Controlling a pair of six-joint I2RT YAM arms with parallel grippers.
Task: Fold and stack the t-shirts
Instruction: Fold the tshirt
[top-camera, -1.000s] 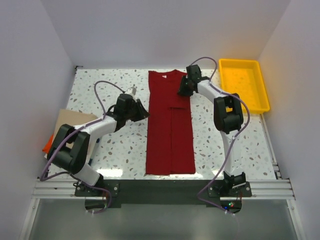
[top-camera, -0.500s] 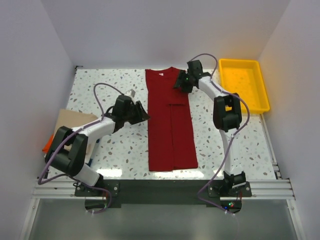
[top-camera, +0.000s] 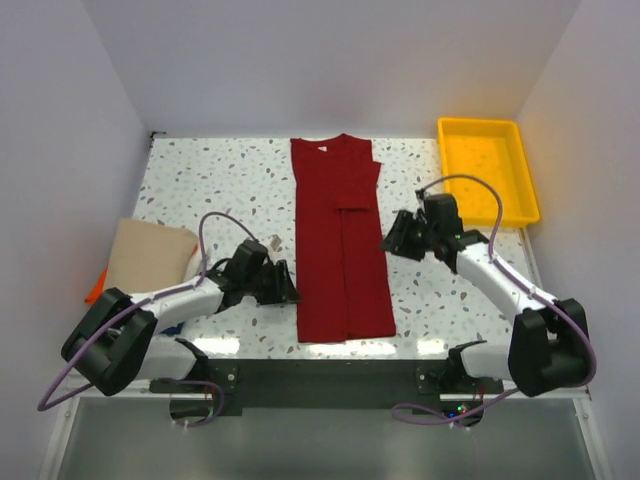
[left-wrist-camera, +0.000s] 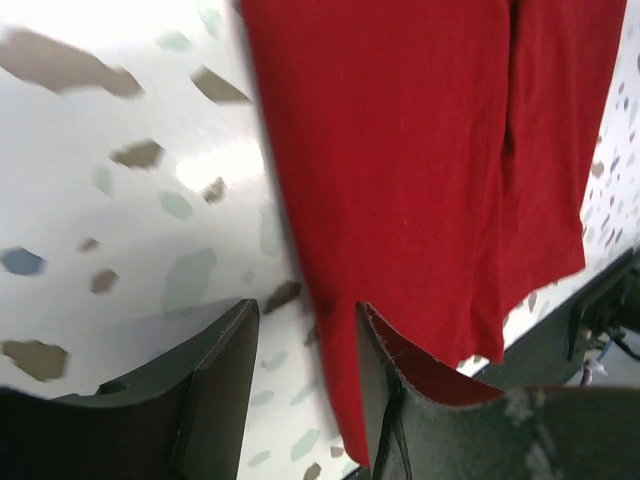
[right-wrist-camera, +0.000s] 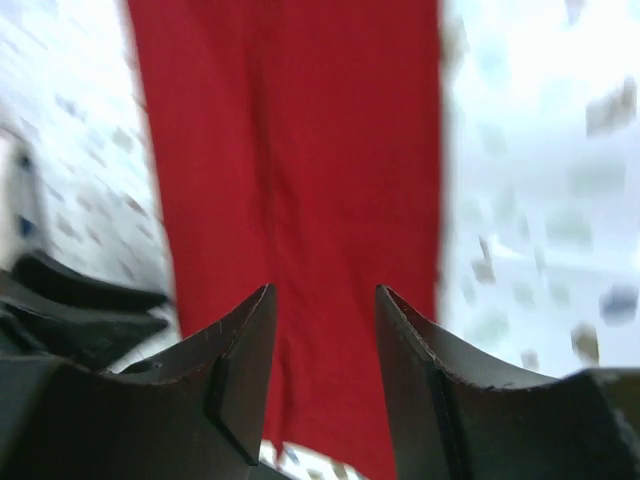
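Both the left pincer and right pincer stand spread beside the dark red t-shirt; uneven grabs could skew its fold.

I count at least 4 t-shirts in view: 1 dark red t-shirt, 1 folded tan t-shirt, 1 orange t-shirt, edge only, 1 blue t-shirt, edge only. 1 yellow tray. 1 counter. 2 grippers: left gripper, right gripper.

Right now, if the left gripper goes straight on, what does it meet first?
The dark red t-shirt: the open left gripper points at the shirt's left long edge, which seems to lie already between its fingers.
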